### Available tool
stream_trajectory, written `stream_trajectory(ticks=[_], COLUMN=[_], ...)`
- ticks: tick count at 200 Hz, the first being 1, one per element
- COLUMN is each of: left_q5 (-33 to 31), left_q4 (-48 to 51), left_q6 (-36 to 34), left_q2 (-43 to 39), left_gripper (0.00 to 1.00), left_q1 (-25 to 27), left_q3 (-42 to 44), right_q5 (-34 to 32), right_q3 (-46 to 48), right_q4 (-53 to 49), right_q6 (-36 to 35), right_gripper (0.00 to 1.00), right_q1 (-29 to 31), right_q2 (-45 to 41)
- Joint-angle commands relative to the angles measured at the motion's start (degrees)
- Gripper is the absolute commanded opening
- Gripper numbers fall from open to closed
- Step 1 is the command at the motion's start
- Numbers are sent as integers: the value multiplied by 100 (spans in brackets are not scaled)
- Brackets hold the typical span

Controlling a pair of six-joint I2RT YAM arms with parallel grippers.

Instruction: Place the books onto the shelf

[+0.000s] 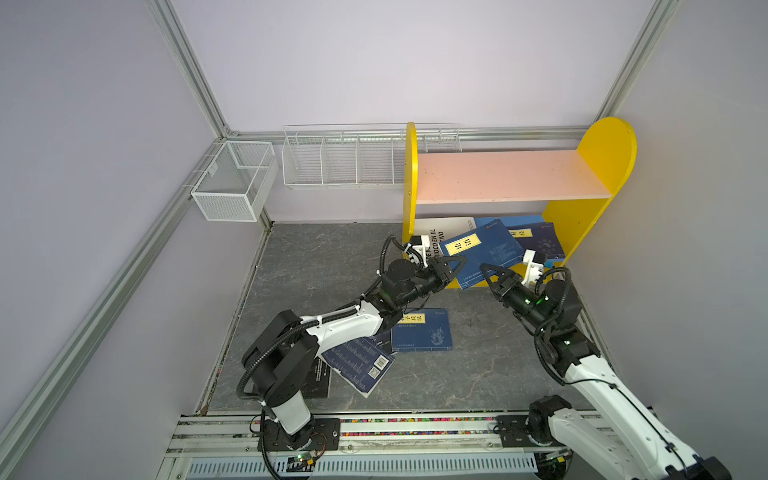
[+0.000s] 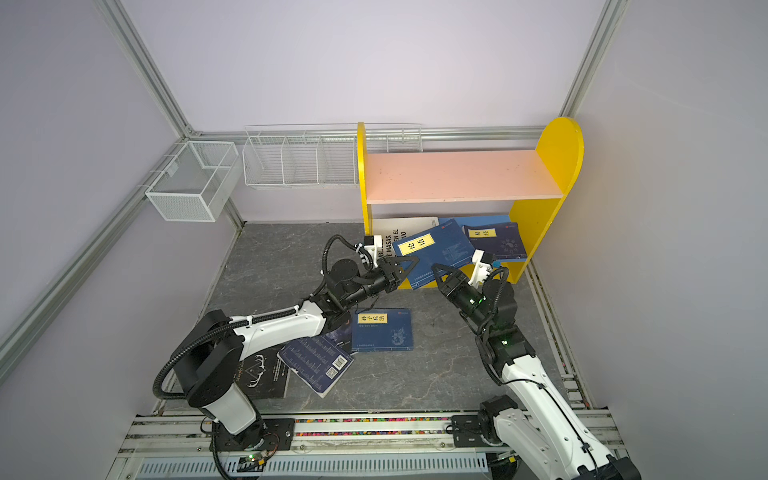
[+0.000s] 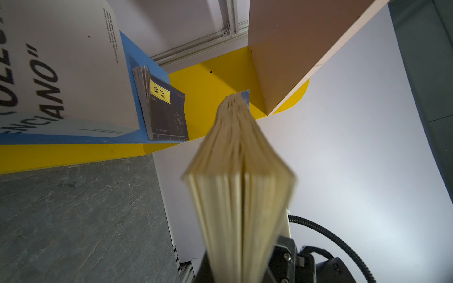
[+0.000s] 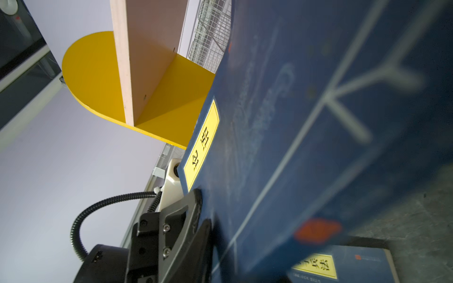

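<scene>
The left gripper (image 1: 457,262) is clenched on a corner of the navy book (image 1: 484,245), close to its yellow label (image 1: 461,245). The book hangs tilted in the air, right in front of the shelf (image 1: 606,153). The right gripper (image 1: 486,273) is at the book's near edge, just beside the left one, but I cannot tell if it is pinching the book or only touching it. The book's far end looks to reach in over the blue board (image 3: 137,54), just past the fingertips, with the pink board (image 1: 511,174) above them. A white book (image 1: 432,237) and a second navy book (image 1: 540,243) lie on that blue board, one on each side of the grippers. To do this step well, I think the grippers should tip the book flat and push it slowly forward. They should let go only when it rests on the board. If the pages flop open, they may catch on the other books.
</scene>
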State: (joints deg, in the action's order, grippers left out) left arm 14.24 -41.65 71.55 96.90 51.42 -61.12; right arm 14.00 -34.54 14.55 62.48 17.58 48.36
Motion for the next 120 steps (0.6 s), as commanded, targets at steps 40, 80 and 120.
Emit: stream_trajectory(ticks=[40,80,120], left_q5=[-174,-166,-300], left_q4=[-228,-51,271], left_q6=[-26,-136,-356], left_q2=[-58,-51,-337], left_gripper=[0,15,59], left_q1=[28,28,-63], left_q3=[-64,-137,57], right_q5=[-484,-648,-662], right_q3=[208,153,49], right_q4=[-16,-209,-486], right_q6=[376,345,309], right_gripper=[11,6,6], right_q1=[66,45,-107], right_q2=[25,24,-31])
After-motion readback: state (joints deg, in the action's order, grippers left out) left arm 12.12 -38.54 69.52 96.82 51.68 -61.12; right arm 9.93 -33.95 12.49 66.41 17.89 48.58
